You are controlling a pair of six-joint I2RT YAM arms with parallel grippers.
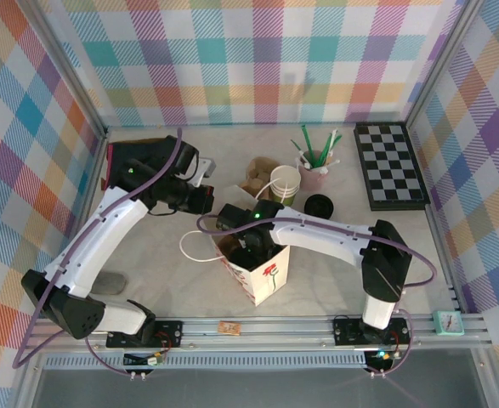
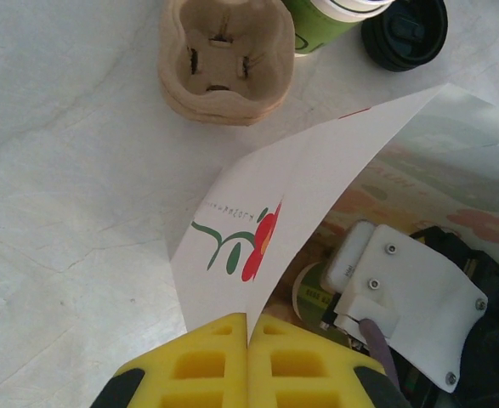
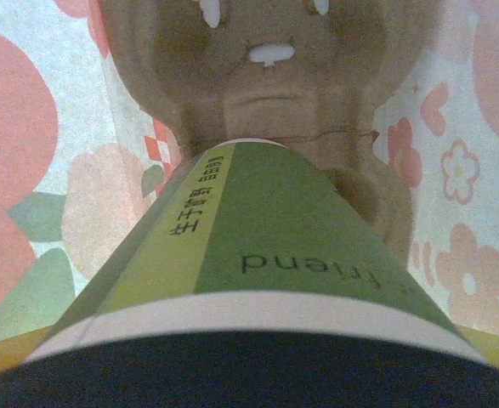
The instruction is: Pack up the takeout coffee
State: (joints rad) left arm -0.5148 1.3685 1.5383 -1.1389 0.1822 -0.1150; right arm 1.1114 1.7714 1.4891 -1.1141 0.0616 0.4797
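Observation:
The takeout coffee point(image 3: 292, 229), a green cup with a white rim and black lid, stands inside the white flowered paper bag point(image 1: 262, 276). Its base rests in a brown pulp carrier point(image 3: 266, 93) at the bag's bottom. My right gripper point(image 1: 251, 246) reaches down into the bag mouth and holds the cup at its top, the fingers hidden behind the lid. A sliver of the cup point(image 2: 315, 293) shows beside the right wrist's white plate point(image 2: 411, 289). My left gripper point(image 2: 249, 321) is shut on the bag's upper edge point(image 2: 317, 170), with the yellow pads point(image 2: 206, 365) pressed together on the paper.
Behind the bag sit a stack of brown carriers point(image 1: 258, 174), stacked white-and-green cups point(image 1: 285, 184), a loose black lid point(image 1: 319, 205) and a pink cup of straws point(image 1: 314, 166). A chessboard point(image 1: 391, 166) lies at the back right. The bag's white handle loop point(image 1: 189, 248) hangs left.

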